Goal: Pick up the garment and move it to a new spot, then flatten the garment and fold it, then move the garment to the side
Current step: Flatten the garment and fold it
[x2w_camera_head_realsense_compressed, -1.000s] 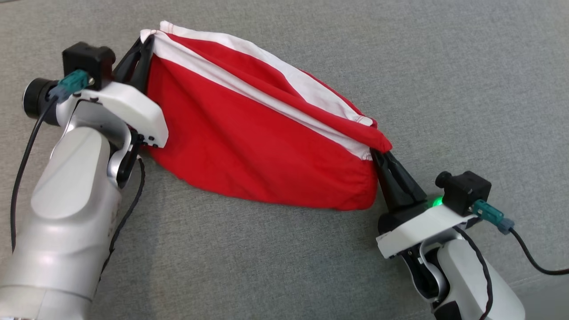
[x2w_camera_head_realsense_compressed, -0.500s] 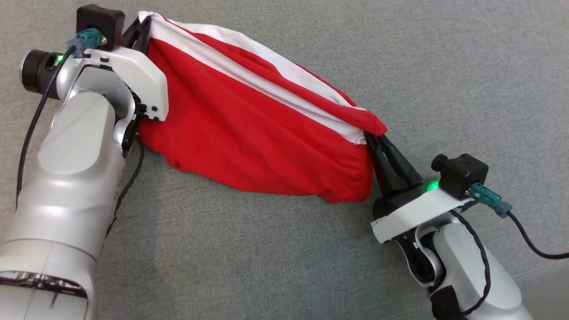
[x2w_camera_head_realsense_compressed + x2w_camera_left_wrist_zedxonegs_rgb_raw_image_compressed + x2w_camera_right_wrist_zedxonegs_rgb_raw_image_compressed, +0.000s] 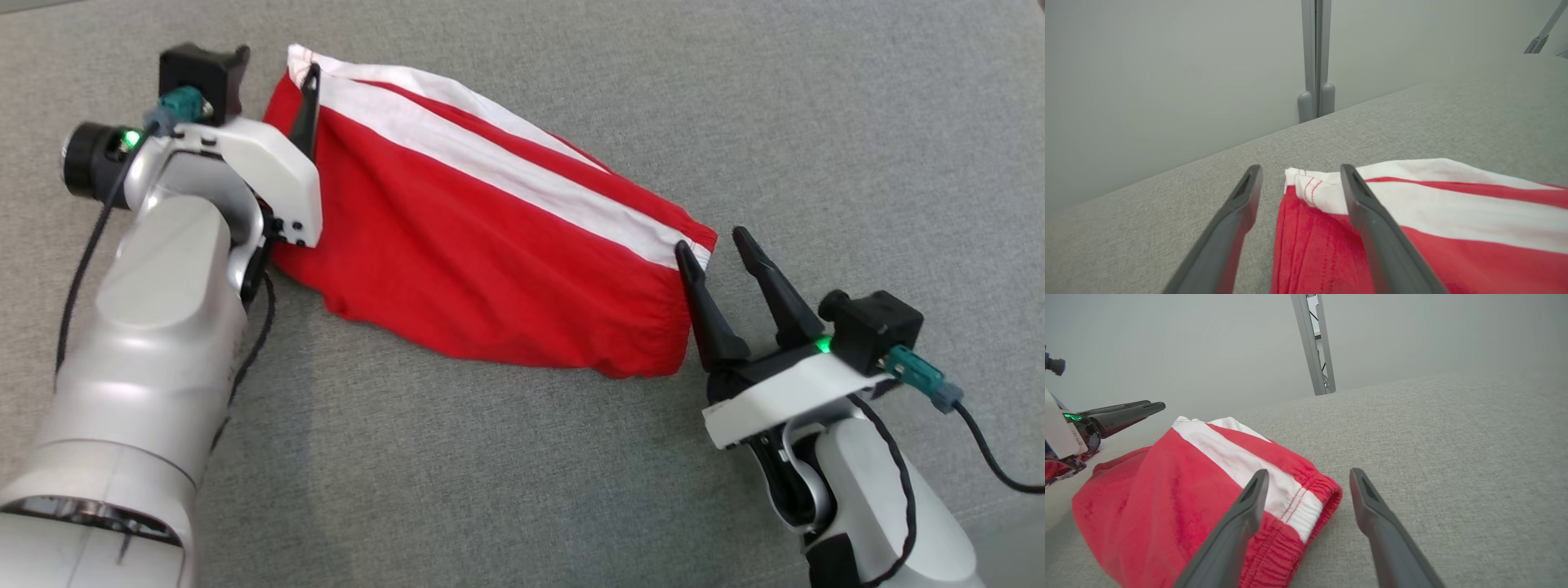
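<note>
**Both grippers open at opposite ends of the garment, which lies on the grey surface.**

We note the grey surface running back to a pale wall, with a metal post at its far edge. The red garment, with its white stripe, slants from upper left to middle right of the head view. There the left arm's wrist housing covers the garment's edge and one finger. The left wrist view shows both fingers. The left gripper is spread wide astride the hemmed corner and grips nothing. The right gripper is equally wide, one finger over the elastic corner, the other over bare surface. We cannot tell whether any finger touches the cloth.
</note>
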